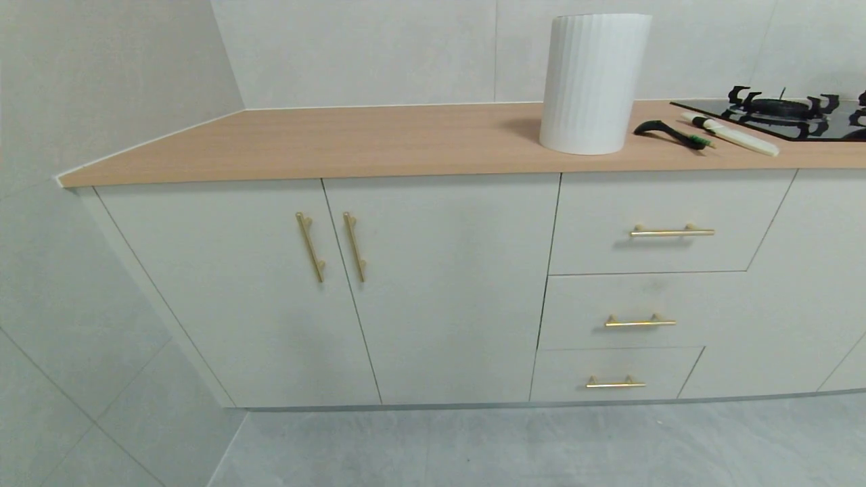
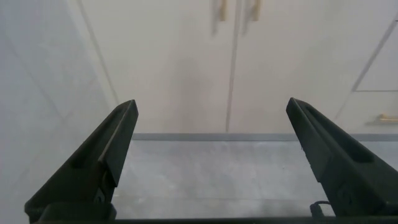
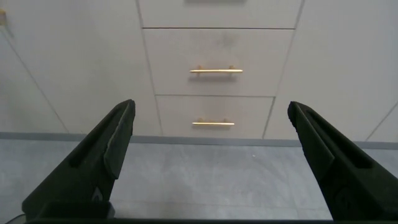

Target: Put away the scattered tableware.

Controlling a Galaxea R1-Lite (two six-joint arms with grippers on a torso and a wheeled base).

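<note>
Two utensils lie on the wooden counter [image 1: 338, 138] at the right: a black-handled tool with a green tip [image 1: 673, 134] and a cream-handled knife-like piece [image 1: 734, 134]. A tall white ribbed container [image 1: 594, 82] stands just left of them. My left gripper [image 2: 211, 112] hangs open low before the double cabinet doors [image 2: 236, 62], above the floor. My right gripper [image 3: 211, 112] is open too, facing the lower drawers [image 3: 216, 71], with nothing between its fingers.
A black gas hob [image 1: 785, 115] sits at the counter's far right. Below are two doors with gold handles [image 1: 331, 247] and three drawers with gold pulls [image 1: 672, 231]. A tiled wall closes the left side; grey floor [image 1: 541, 446] lies in front.
</note>
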